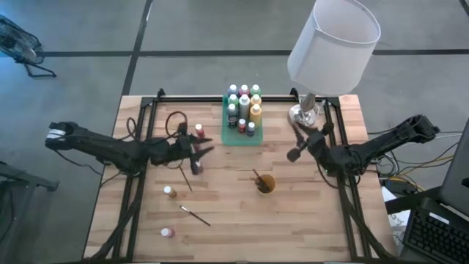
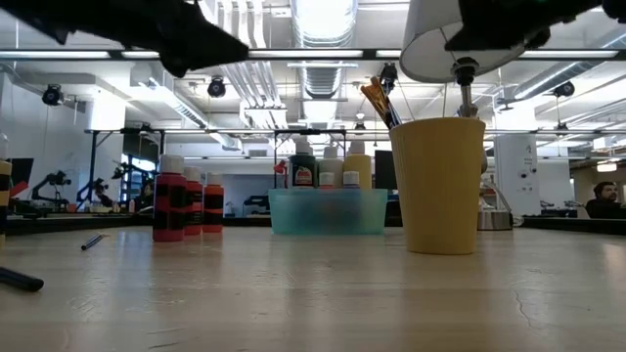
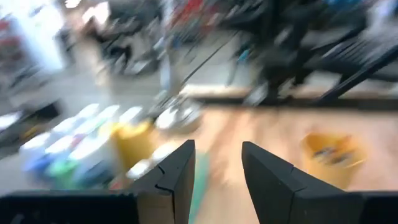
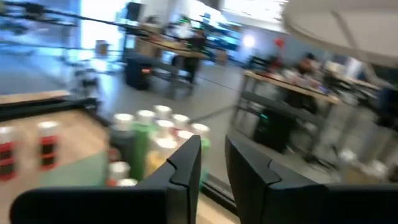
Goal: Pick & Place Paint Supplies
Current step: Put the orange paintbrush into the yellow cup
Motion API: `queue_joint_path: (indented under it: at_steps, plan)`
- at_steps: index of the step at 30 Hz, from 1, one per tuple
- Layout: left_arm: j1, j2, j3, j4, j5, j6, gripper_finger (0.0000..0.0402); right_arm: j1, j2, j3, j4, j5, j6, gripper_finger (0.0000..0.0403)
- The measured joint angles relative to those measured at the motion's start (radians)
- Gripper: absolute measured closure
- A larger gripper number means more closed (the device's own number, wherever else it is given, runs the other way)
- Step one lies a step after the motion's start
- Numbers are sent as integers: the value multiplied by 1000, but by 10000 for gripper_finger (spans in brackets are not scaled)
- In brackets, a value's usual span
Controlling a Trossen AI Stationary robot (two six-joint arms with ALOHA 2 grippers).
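Paint bottles (image 1: 244, 106): most stand packed upright in the green tray (image 1: 242, 138) at the worktop's (image 1: 234, 220) far edge, evidently the collecting point; a few bottles (image 1: 170, 192) and two paintbrushes (image 1: 195, 215) remain scattered on the left side, awaiting pickup, while other brushes stand in the yellow cup (image 1: 265, 184). Left gripper (image 1: 196, 155): raised near a red bottle (image 1: 198, 130), fingers parted, empty. Right gripper (image 1: 295, 150): lifted beside the lamp (image 1: 322, 55), fingers narrowly apart, holding nothing.

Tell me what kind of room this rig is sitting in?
Most likely a robotics lab or open workshop. The low view shows exposed ceiling ducts and strip lights, other benches with equipment, and a person seated far right. The wooden table stands on a grey concrete floor.
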Motion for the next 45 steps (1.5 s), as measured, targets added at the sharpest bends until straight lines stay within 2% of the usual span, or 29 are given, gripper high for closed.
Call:
queue_joint_path:
  at_steps: [3, 8, 11, 14, 16, 18, 21, 24, 28, 30, 34, 37, 40, 45]
  plan:
    - [21, -23, 99, -229, -99, -3, 264, -67, -6, -27, 2, 26, 55, 345]
    - [64, -22, 268, -443, -180, 53, 264, -189, -12, -70, 0, 26, 52, 361]
    - [89, -21, 327, -467, -243, 112, 264, -228, -18, -84, 0, 26, 20, 369]
    - [122, -21, 362, -465, -373, 149, 264, -252, -24, -86, 1, 22, -38, 379]
    - [143, -21, 374, -466, -480, 131, 264, -260, -24, -86, 0, 22, -55, 386]
    - [163, -21, 378, -466, -530, 96, 264, -266, -24, -98, 1, 21, -45, 392]
    - [184, -20, 378, -472, -524, 20, 264, -275, -23, -134, -1, 21, -26, 394]
    - [197, -20, 378, -493, -518, -27, 264, -273, -35, -150, 0, 22, -81, 394]
    - [213, -21, 378, -495, -519, -109, 264, -286, -61, -105, 3, 21, -228, 394]
    - [213, -22, 383, -509, -519, -137, 264, -297, -76, -72, 11, 20, -237, 394]
    - [212, -22, 427, -568, -483, -145, 264, -320, -91, -57, 4, -31, -202, 394]
    - [211, -22, 471, -688, -443, -258, 264, -329, -103, -47, 4, -98, -162, 394]
    - [212, -22, 517, -822, -360, -334, 264, -329, -107, -37, 2, -130, -108, 394]
    - [211, -21, 531, -930, -283, -345, 264, -329, -107, -23, -87, -255, 39, 394]
